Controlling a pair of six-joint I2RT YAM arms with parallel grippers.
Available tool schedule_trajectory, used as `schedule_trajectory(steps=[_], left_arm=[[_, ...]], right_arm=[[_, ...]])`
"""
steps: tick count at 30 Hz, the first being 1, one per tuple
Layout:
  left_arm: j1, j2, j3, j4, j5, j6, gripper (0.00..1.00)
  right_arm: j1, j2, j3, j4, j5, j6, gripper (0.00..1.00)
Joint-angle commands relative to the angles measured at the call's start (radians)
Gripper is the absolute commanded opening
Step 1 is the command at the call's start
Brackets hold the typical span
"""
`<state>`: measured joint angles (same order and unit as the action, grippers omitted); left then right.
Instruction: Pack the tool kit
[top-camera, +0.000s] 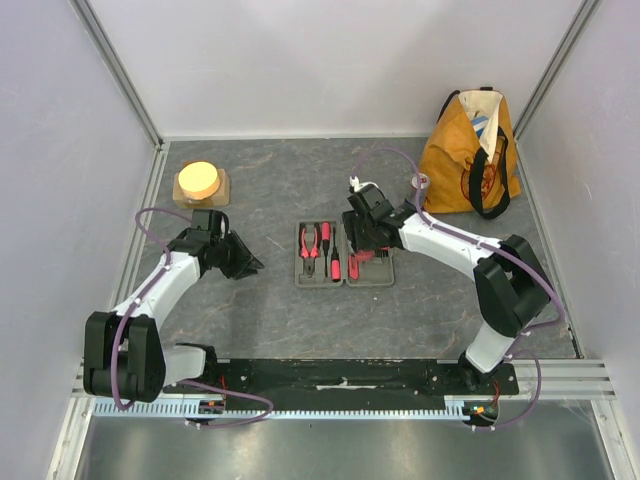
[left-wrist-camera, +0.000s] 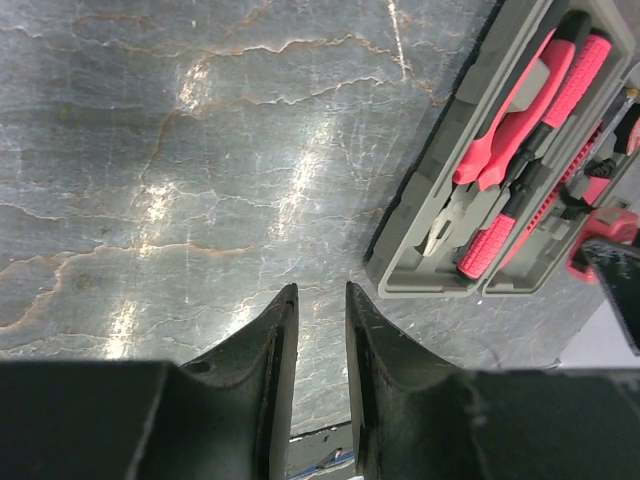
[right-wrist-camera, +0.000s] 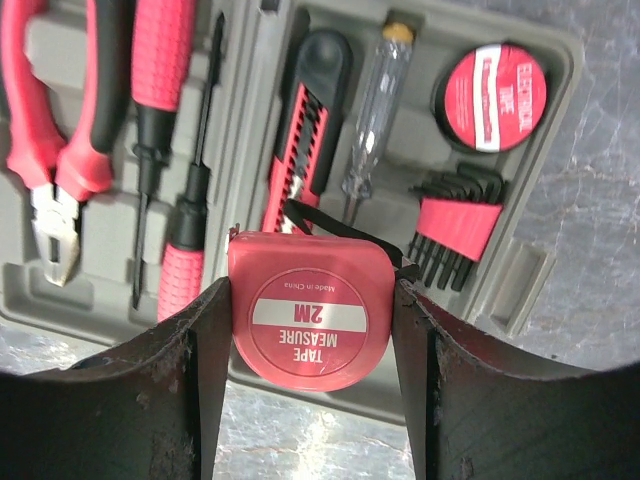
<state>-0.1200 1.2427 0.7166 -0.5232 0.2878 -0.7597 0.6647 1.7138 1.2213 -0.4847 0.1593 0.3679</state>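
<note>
The grey tool kit case (top-camera: 384, 272) lies open in the middle of the table, with red-and-black pliers (top-camera: 309, 243) and screwdrivers (top-camera: 327, 245) in its left half. In the right wrist view the case (right-wrist-camera: 525, 275) also holds a cutter (right-wrist-camera: 305, 130), a clear tester screwdriver (right-wrist-camera: 375, 110), red electrical tape (right-wrist-camera: 495, 97) and hex keys (right-wrist-camera: 455, 225). My right gripper (right-wrist-camera: 312, 290) is shut on the red tape measure (right-wrist-camera: 310, 320), held just above the case's right half. My left gripper (left-wrist-camera: 320, 290) is empty, its jaws a narrow gap apart, over bare table left of the case (left-wrist-camera: 430, 265).
An orange tote bag (top-camera: 470, 150) stands at the back right. A wooden block with a round yellow top (top-camera: 200, 182) sits at the back left. Grey walls close in the table on three sides.
</note>
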Motion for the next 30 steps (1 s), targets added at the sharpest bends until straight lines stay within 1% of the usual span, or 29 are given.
schedule_trajectory(steps=[1,12,20,25,30], left_arm=[[-0.001,0.008,0.043,0.049,0.028,0.04,0.31],[-0.004,0.054,0.027,0.086,0.074,0.034,0.31],[-0.006,0.064,0.03,0.091,0.079,0.034,0.31],[-0.006,0.066,0.027,0.091,0.079,0.033,0.31],[-0.006,0.066,0.024,0.092,0.077,0.031,0.31]], right_arm=[[-0.001,-0.075,-0.06,0.029,0.0,0.034,0.43],[0.001,-0.172,-0.206,0.043,0.009,0.051,0.42],[0.012,-0.172,-0.272,0.08,0.034,0.066,0.42],[0.018,-0.169,-0.298,0.095,0.081,0.081,0.43],[0.019,-0.169,-0.345,0.156,0.129,0.1,0.42]])
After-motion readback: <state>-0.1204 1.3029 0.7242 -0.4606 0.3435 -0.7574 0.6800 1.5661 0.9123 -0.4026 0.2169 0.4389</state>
